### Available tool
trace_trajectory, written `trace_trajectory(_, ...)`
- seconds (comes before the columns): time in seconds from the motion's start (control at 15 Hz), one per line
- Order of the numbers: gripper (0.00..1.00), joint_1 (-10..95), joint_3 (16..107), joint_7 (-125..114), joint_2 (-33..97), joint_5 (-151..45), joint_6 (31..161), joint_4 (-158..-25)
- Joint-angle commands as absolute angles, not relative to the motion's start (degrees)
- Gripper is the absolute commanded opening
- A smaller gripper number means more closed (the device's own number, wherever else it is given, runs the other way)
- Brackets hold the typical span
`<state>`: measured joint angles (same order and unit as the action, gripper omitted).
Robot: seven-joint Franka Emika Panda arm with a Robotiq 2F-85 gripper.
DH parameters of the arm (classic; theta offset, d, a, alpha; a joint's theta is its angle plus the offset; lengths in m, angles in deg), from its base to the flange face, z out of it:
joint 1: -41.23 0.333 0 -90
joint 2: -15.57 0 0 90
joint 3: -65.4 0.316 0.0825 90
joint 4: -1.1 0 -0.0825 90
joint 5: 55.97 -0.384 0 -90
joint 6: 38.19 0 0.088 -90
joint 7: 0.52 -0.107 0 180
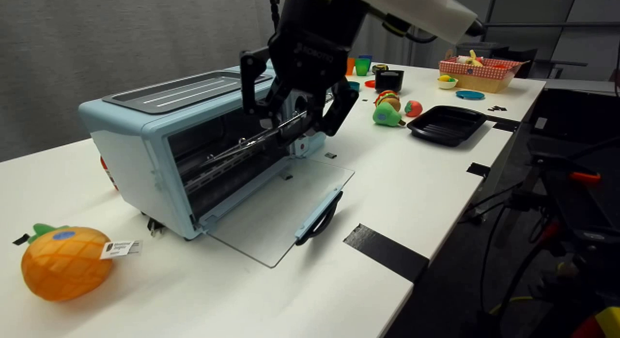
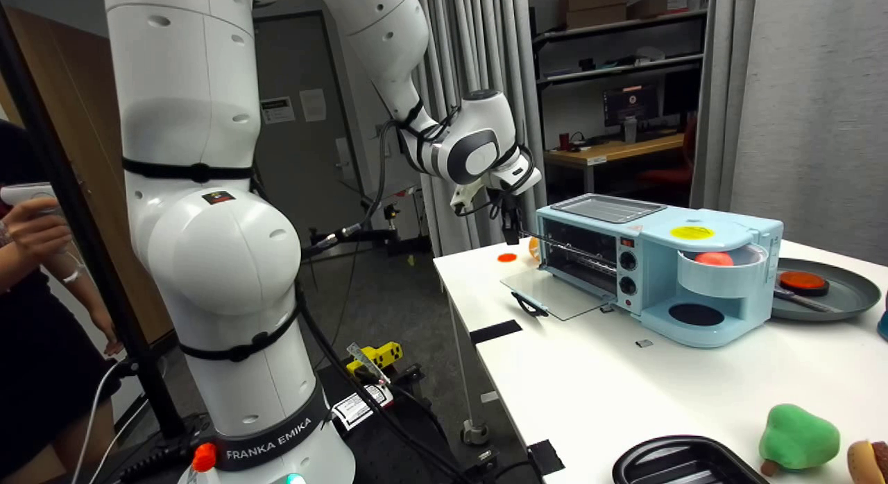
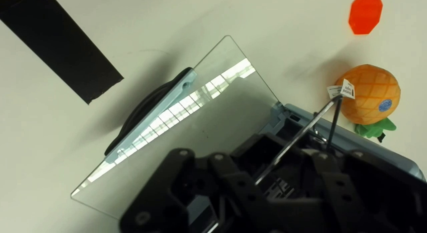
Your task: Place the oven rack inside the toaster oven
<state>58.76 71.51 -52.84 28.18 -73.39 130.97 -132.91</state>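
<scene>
Plush pineapple [image 1: 68, 263], nearest the camera in an exterior view: set on the table [image 1: 193, 284] beside the toaster oven [image 1: 138, 171], apart from its glass door [image 1: 290, 207], presumably so that neither is fouled by the other. Door: laid down before the cavity, by which entry from the front is made possible; the black handle [image 1: 323, 222] is carried on its outer edge. Oven rack [image 3: 290, 146]: held aloft at the oven's mouth, apparently partly within it, and not yet released. Pincer [image 1: 286, 129]: almost fully pressed together, with the front bar of the rack pinched between its fingers; by such a hold the far edge is presumably left free to lead. In the wrist view the front bar is seen to be aligned roughly parallel with the door's outer edge, as would be required if both ends are to be received by supports inside. One corner is seen overlapping the oven's side wall; since its height cannot be judged from above, a sideways correction may be called for, lest the frame be caught on the wall. Whether the oven is touched by the rack cannot be told. Black tray [image 1: 445, 125]: placed well apart, where the approach is unlikely to be hindered. Grey tray [image 1: 189, 92]: rested on the oven's top, above the opening, so that insertion need not be disturbed.
</scene>
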Motion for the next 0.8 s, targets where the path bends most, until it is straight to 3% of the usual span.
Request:
trace_trajectory(0.0, 0.02, 58.33, 71.92, -53.43, 27.94, -72.76, 132.84, -133.12)
trace_trajectory(0.73, 0.02, 56.07, 76.21, -49.75, 30.72, -78.01, 136.63, -131.88)
